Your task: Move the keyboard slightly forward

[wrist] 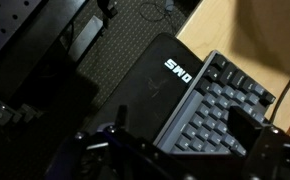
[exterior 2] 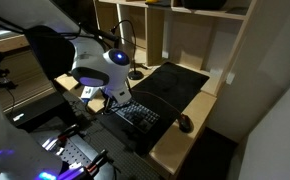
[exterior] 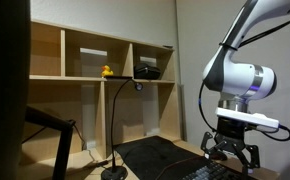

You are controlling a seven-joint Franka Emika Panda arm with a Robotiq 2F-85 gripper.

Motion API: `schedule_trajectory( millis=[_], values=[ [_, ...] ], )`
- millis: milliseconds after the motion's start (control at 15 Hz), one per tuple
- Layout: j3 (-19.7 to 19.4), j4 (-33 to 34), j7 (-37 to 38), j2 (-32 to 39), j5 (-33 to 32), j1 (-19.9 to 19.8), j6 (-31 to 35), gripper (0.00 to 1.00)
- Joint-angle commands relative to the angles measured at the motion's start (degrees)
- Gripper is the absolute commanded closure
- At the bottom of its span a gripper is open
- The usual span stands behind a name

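Note:
The keyboard (wrist: 217,108) is dark, with rows of small square keys, and lies on the wooden desk. It also shows in both exterior views (exterior: 211,172) (exterior 2: 138,115). My gripper (wrist: 185,128) is open over the keyboard's end; one finger is over the keys and the other is beyond its edge, over a dark pad with white lettering (wrist: 157,85). In the exterior views the gripper (exterior: 231,152) (exterior 2: 107,99) points down, close over the keyboard. I cannot tell whether the fingers touch it.
A black desk mat (exterior 2: 175,80) lies beyond the keyboard toward the shelves. A small dark mouse (exterior 2: 185,124) sits near the desk edge. A gooseneck stand (exterior: 113,170) rises from the desk. The wooden shelf holds a yellow duck (exterior: 106,71).

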Motion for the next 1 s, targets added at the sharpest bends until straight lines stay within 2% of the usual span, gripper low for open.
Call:
schedule_trajectory(
  millis=[0, 133, 200, 533, 667, 933],
  values=[
    [1.0, 0.7, -4.2, 6.3, 7.1, 1.4, 6.2, 0.00],
    [1.4, 1.3, -4.2, 9.1, 8.4, 1.3, 6.5, 0.00],
    [1.3, 0.1, -2.5, 5.3, 6.0, 0.6, 4.8, 0.00],
    [1.4, 0.1, -2.5, 5.7, 6.1, 0.6, 5.0, 0.00],
    [1.9, 1.6, -4.8, 10.1, 10.6, 1.4, 8.9, 0.00],
    [2.7, 3.0, -9.5, 14.3, 19.0, 1.9, 12.1, 0.00]
  ],
)
